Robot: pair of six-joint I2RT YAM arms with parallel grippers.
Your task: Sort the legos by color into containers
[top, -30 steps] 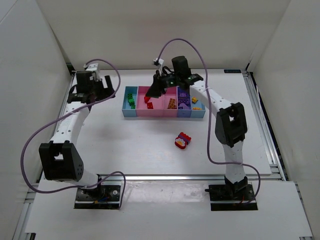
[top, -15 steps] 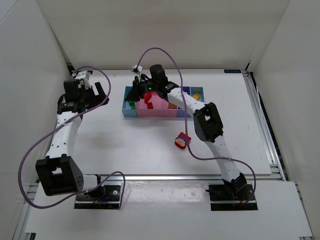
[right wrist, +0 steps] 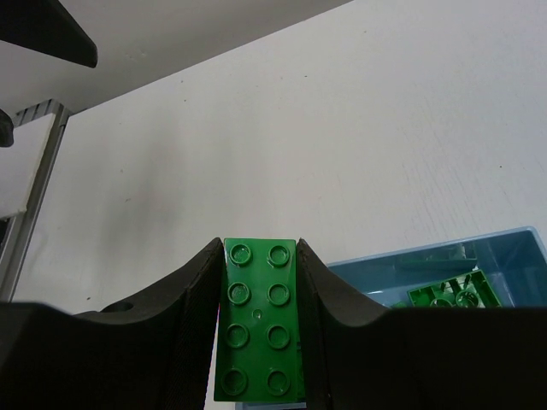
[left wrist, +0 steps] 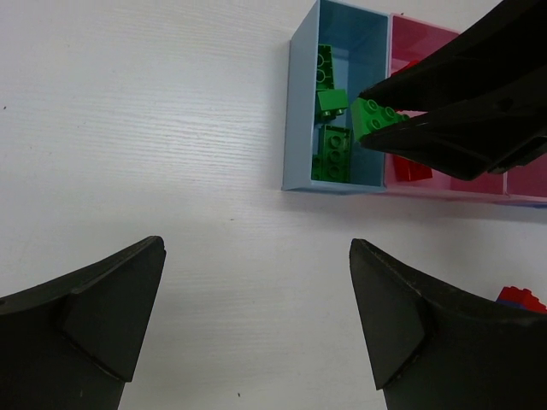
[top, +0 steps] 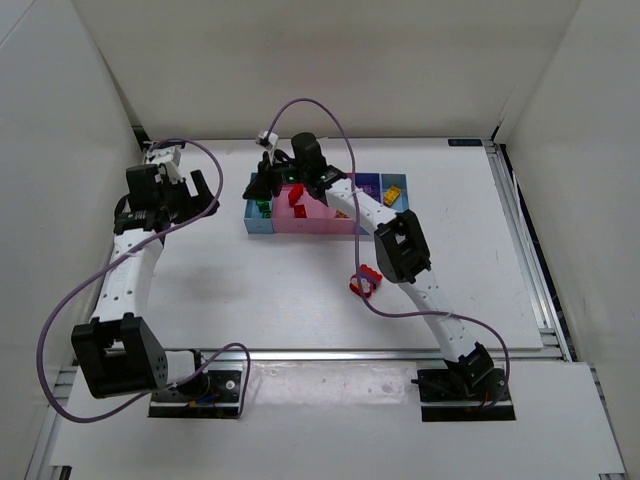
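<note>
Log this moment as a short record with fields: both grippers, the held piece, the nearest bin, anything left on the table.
left gripper: open, empty, over the table
right gripper: shut on a green brick
green brick: held by the light blue bin
light blue bin: holds other green bricks
loose bricks: on the table beside the right arm, red visible

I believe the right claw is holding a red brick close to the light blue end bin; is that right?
Not quite. The brick in the right claw is green, not red, as the right wrist view shows. It is indeed held close to the light blue end bin.
</note>
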